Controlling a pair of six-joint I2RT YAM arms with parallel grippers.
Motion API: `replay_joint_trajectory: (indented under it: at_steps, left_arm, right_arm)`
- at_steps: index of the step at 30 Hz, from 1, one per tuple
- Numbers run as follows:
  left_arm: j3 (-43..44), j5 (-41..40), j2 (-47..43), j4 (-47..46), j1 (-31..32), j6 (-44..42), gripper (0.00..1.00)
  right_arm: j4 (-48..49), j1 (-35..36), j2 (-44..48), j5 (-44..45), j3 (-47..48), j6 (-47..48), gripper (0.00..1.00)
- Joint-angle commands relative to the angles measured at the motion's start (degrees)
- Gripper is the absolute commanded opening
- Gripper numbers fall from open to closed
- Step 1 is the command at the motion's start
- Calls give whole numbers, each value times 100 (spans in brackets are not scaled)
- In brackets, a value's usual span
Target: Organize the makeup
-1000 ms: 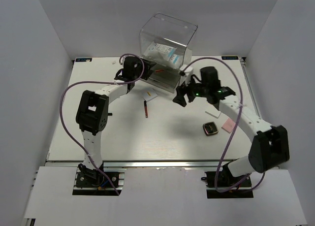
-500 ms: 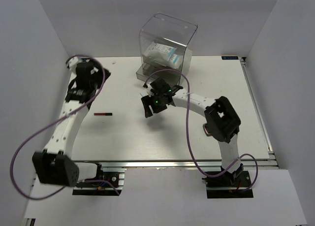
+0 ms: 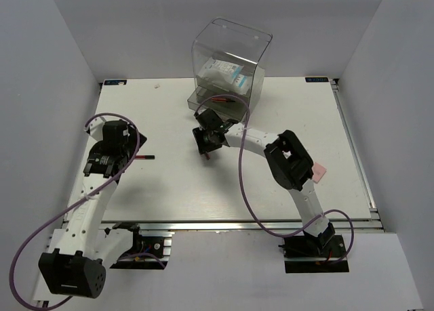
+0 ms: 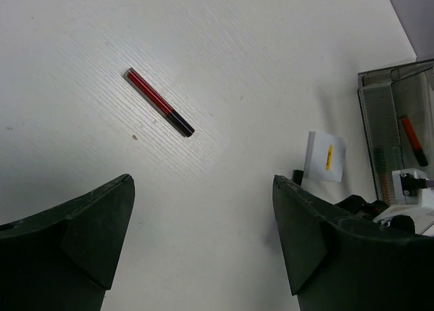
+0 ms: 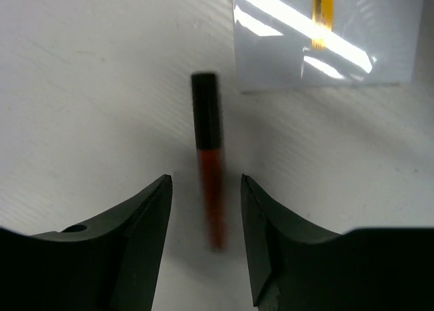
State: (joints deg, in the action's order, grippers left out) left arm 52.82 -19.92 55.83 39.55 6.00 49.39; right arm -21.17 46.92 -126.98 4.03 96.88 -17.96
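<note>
My right gripper (image 5: 207,179) is open and low over the table, its jaws on either side of a slim dark-red stick (image 5: 209,155) with a gap on each side. A white square (image 5: 325,36) lies just beyond it. In the top view this gripper (image 3: 205,143) sits in front of the drawer box. My left gripper (image 3: 110,145) is open and empty at the left; a second dark-red stick (image 3: 144,157) lies just right of it and shows ahead in its wrist view (image 4: 159,111), with the white square (image 4: 324,156). A pink square (image 3: 319,170) lies right. The black compact is hidden.
The large clear drawer box (image 3: 230,60) stands at the back centre with a white-filled packet (image 3: 220,72) inside. Its lower drawer (image 3: 213,102) is pulled out and holds a third red stick (image 4: 412,131). White walls close in the table.
My left gripper has come from the back left toward the near left, beside the stick lying there. My right gripper has moved left and down over the middle stick.
</note>
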Motion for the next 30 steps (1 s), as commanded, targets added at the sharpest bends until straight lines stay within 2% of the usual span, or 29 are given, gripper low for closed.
replay_joint_trajectory:
  at_steps: [1, 5, 10, 12, 14, 15, 17, 19, 20, 24, 30]
  left_arm:
    - [-122, -231, -283, 281, 6, 255, 92]
    - [-403, -135, -433, 413, 7, 642, 94]
    - [-825, 67, -398, 255, 6, 1265, 98]
    - [-966, 251, -284, 115, -2, 1503, 98]
    - [-1141, 444, -3, -17, -2, 1828, 98]
    - [-1203, 637, 259, -148, -2, 2003, 98]
    - [-1204, 805, 550, -272, -11, 2110, 98]
    - [-1125, 963, 866, -299, -55, 2172, 98]
    - [-1011, 1016, 1172, -307, -72, 2180, 98]
    - [-712, 1245, 1781, -343, -274, 2180, 98]
    - [-255, 1298, 2458, -299, -389, 2093, 98]
  right_arm:
    - [174, 72, -239, 256, 331, 99, 50]
    - [227, 186, -415, 317, 446, 230, 44]
    - [139, 213, -337, 274, 227, 485, 19]
    - [122, 204, -266, 177, 51, 887, 9]
    - [87, 178, -144, -77, -28, 1257, 5]
    - [69, 125, -65, -609, -81, 1703, 3]
    - [51, 29, 302, -1418, -117, 2258, 1]
    - [-63, -94, 637, -2603, -143, 3127, 0]
    - [7, -217, 1013, -2731, -178, 3253, 0]
    - [692, -376, 1781, -2303, -337, 3842, 0]
    - [1027, -622, 1914, -1283, -223, 4994, 0]
